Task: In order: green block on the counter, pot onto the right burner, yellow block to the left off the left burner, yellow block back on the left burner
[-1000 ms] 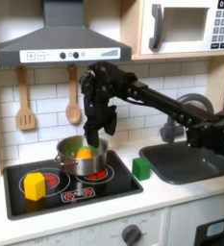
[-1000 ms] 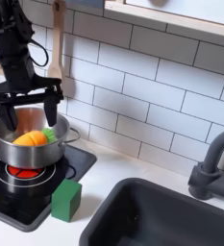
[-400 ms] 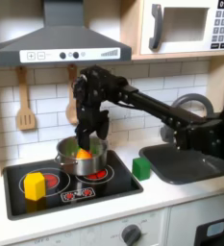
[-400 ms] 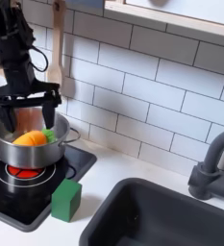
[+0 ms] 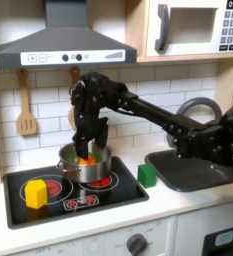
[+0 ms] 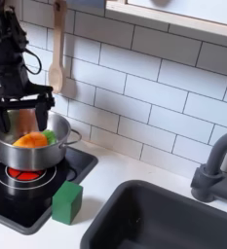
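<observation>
Second exterior view: we note the gripper [image 6: 20,100] spread wide over the pot [image 6: 25,148]; we judge a finger may snag its rim, tipping it.

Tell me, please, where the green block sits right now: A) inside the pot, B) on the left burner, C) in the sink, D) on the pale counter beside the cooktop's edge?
D: the green block stands on the counter just off the black cooktop's edge in both exterior views, between the pot and the sink.
</observation>
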Action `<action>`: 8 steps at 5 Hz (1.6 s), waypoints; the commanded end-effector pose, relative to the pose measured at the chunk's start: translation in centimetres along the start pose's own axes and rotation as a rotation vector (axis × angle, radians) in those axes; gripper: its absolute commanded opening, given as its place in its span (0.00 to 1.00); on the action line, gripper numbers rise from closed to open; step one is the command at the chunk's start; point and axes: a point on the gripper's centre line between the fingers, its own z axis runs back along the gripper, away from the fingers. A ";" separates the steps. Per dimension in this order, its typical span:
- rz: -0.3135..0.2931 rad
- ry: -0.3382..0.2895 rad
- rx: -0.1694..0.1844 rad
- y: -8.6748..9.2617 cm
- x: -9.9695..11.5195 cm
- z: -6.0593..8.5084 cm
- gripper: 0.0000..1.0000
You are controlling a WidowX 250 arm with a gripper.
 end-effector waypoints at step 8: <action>-0.029 0.105 0.078 1.2 -2.8 -3.8 1.00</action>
